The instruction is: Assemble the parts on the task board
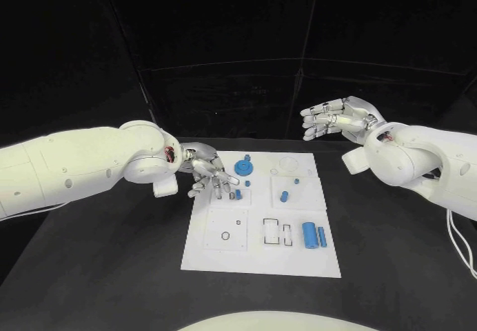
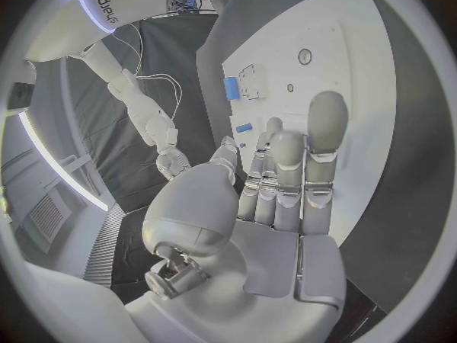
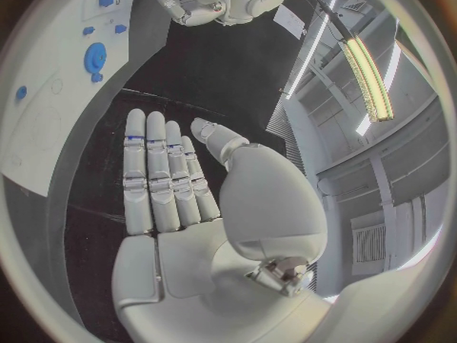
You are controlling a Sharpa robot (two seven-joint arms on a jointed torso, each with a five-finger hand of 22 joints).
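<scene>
Here the task board point(image 1: 260, 214) lies in the middle of the head view, a white plate on the black table point(image 1: 89, 276). The left hand point(image 1: 206, 174) is over the upper left corner of the board; its fingers are bent by differing amounts and it holds nothing. In the left wrist view this same hand point(image 2: 276, 198) shows bent fingers above the white plate. The right hand point(image 1: 336, 118) is in the upper right of the head view, above the far edge of the table and well apart from the board; its fingers are a little bent and apart, with nothing between them. The blue gear point(image 1: 245, 167) stands near the top of the board, just beside the left fingers. A blue cylinder point(image 1: 310, 235) lies in the lower right part of the board, next to a smaller blue peg point(image 1: 323, 238). A few other small blue parts point(image 1: 283, 196) lie in the middle of the board.
</scene>
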